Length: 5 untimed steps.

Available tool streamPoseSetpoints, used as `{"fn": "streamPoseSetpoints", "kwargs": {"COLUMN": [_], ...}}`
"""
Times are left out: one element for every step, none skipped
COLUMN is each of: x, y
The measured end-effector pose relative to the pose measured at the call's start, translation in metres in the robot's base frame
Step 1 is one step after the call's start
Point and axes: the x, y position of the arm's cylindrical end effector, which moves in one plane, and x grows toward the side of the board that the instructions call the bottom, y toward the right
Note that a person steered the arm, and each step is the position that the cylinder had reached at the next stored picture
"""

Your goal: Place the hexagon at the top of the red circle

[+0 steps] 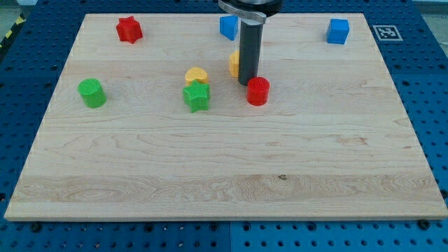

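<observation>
Tip point(246, 84) between yellow hexagon point(234, 64) and red circle point(257, 91), green star point(197, 97) nearby

A robotics lab or test bench is indicated. A pale wooden board point(224, 154) is laid on a blue perforated metal table point(427, 91), whose regular grid of mounting holes is seen along the frame's left, right and bottom edges. A black-and-white fiducial marker point(383, 31) is fixed at the board's upper right corner, as used for camera calibration. Yellow-and-black hazard tape point(12, 31) is seen at the upper left of the frame.
</observation>
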Motion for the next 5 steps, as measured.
{"fn": "streamPoseSetpoints", "kwargs": {"x": [0.000,0.000,-0.003,-0.016,-0.023], "y": [0.000,0.006,-0.042,-0.061,-0.029]}}
